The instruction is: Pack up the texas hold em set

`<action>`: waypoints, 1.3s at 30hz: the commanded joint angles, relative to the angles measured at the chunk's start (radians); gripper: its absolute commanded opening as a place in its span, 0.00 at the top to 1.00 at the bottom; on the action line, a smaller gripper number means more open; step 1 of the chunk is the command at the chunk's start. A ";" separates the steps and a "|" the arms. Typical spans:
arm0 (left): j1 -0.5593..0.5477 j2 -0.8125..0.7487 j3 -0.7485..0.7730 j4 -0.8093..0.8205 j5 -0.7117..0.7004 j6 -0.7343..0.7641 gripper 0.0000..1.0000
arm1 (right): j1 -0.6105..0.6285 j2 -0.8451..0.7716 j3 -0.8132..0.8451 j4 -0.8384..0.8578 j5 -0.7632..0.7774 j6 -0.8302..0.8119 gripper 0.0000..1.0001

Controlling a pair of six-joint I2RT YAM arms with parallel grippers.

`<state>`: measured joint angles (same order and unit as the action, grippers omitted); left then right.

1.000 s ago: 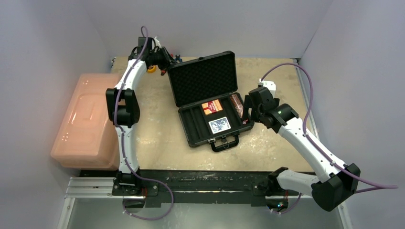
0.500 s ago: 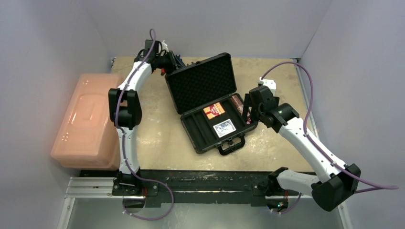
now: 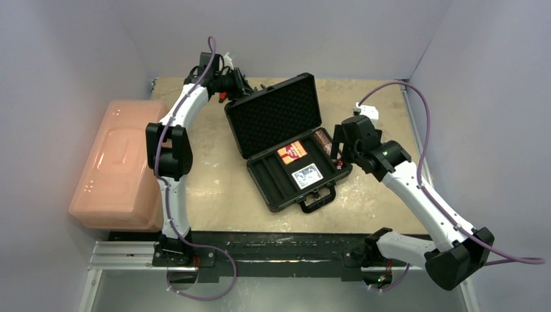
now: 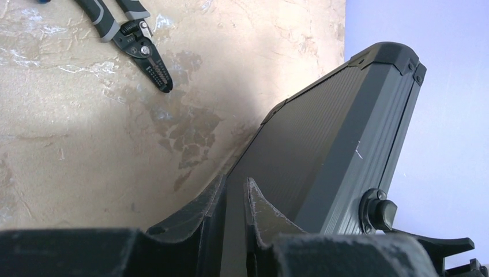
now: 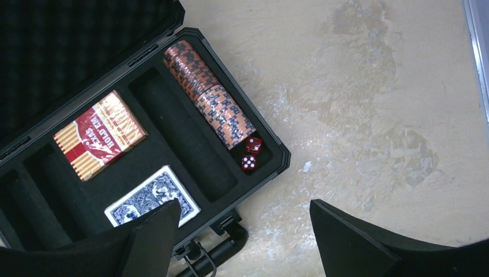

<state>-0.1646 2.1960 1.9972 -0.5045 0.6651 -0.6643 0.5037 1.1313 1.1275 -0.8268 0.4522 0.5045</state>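
The black case (image 3: 260, 179) lies open mid-table, its foam-lined lid (image 3: 276, 114) standing up at the back and its handle (image 3: 318, 199) toward me. It holds a red deck (image 3: 292, 152), a blue deck (image 3: 307, 175), two reddish chip rolls (image 5: 190, 66) (image 5: 228, 118) end to end in the right slot, and two red dice (image 5: 251, 153). My left gripper (image 3: 242, 86) is behind the lid's far left corner. In the left wrist view this gripper (image 4: 236, 184) is nearly shut and empty against the lid's ribbed back (image 4: 323, 138). My right gripper (image 5: 245, 210) hangs open above the case's front right corner.
A large pink bin (image 3: 120, 166) stands at the table's left edge. Pliers (image 4: 135, 43) lie on the table behind the lid. Walls close in on the left, back and right. Bare tabletop (image 5: 369, 115) lies to the right of the case.
My left gripper has moved right, in behind the lid. The case has turned slightly, its handle end swinging right. My right gripper has shifted slightly and stays open.
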 commanded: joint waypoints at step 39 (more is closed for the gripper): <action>-0.118 -0.490 -0.633 0.110 -0.014 0.063 0.85 | -0.003 -0.143 0.018 -0.037 0.008 0.080 0.14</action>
<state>-0.2665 1.7737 1.4029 -0.4290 0.6476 -0.6312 0.5037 1.0145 1.1275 -0.8616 0.4290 0.5617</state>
